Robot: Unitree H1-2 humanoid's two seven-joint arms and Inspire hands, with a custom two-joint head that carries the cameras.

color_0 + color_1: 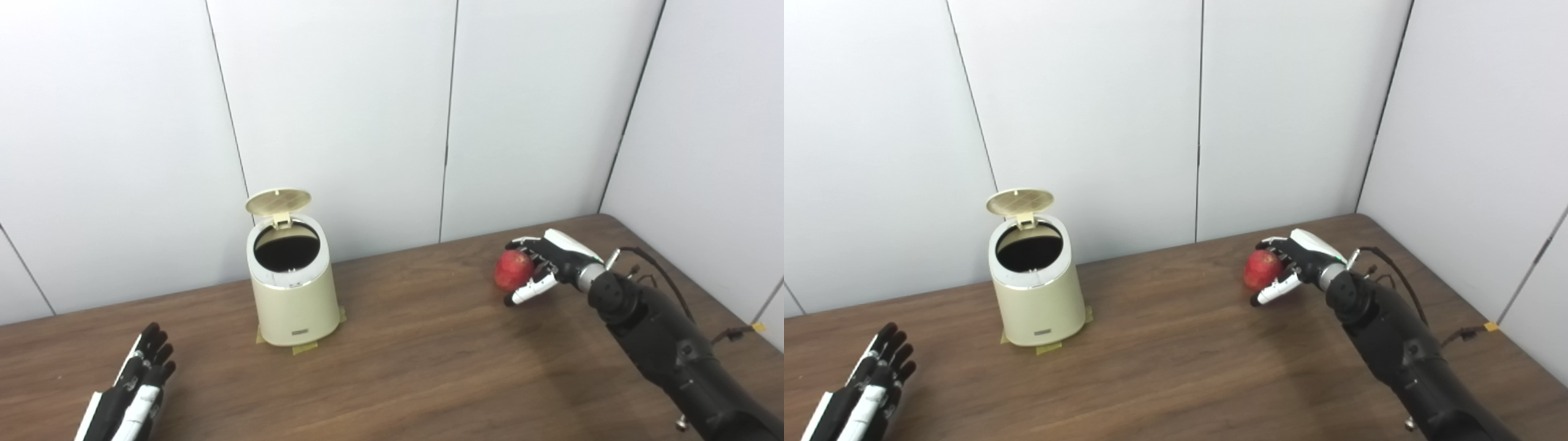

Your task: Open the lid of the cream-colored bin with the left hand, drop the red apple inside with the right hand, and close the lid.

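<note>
The cream-colored bin (pixel 294 294) stands upright on the brown table at centre left, with strips of tape under its base. Its round lid (pixel 278 201) is tipped up at the back, so the dark inside shows. My left hand (pixel 138 383) hovers near the table's front left corner, well away from the bin, fingers straight and holding nothing. The red apple (pixel 513 269) is at the far right of the table. My right hand (pixel 545 266) wraps it from the right, fingers over its top and thumb under its front. The apple touches the table.
White wall panels (pixel 343 122) close the table at the back and on the right, meeting in a corner behind the right hand. A thin cable (pixel 667 275) runs along my right forearm. Bare wooden tabletop (pixel 416 343) stretches between bin and apple.
</note>
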